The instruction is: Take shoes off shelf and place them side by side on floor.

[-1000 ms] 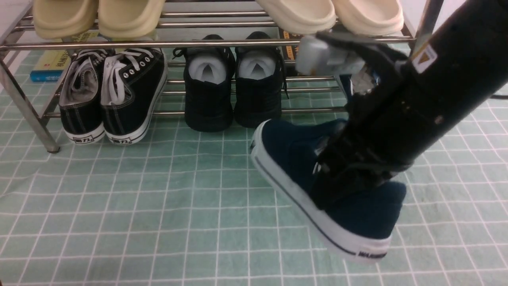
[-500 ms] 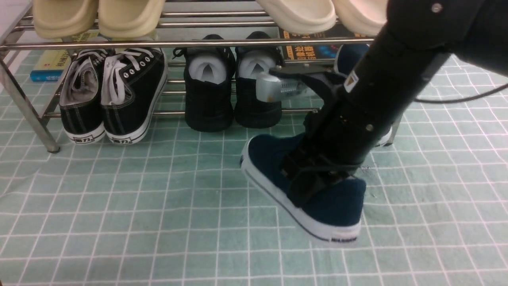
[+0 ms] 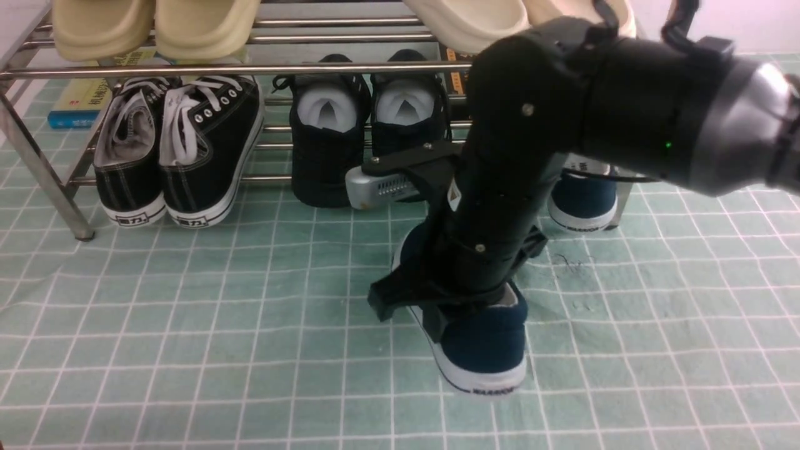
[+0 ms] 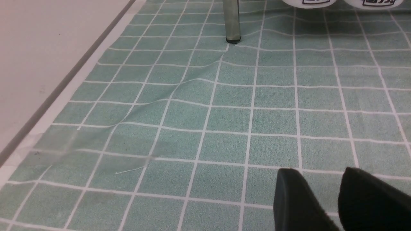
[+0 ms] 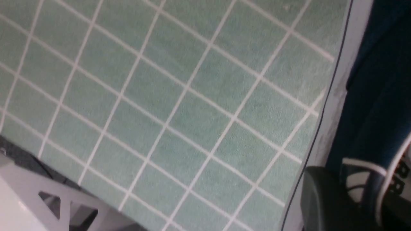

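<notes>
One navy blue shoe [image 3: 484, 347] with a white sole is held above the pale green gridded floor [image 3: 187, 325], heel toward me, toe toward the shelf [image 3: 250, 69]. Its sole is still clear of the floor. My right gripper [image 3: 462, 309] is shut on its side wall near the opening. The right wrist view shows one finger [image 5: 321, 199] outside the shoe [image 5: 375, 106]. The other navy shoe [image 3: 582, 200] sits on the shelf's lower tier at the right end, partly behind my right arm. My left gripper [image 4: 321, 183] hangs open over bare floor [image 4: 205, 115], holding nothing.
Black lace-up sneakers [image 3: 178, 150] and all-black shoes [image 3: 365, 144] fill the lower tier. Beige slippers [image 3: 156, 25] and cream slippers [image 3: 475, 22] sit on the top tier. Books [image 3: 81, 100] lie behind. A shelf leg [image 4: 231, 22] stands ahead of my left gripper.
My right arm has brought the navy shoe down and to the left toward the floor, turning its heel toward me. The second navy shoe has come into view on the shelf.
</notes>
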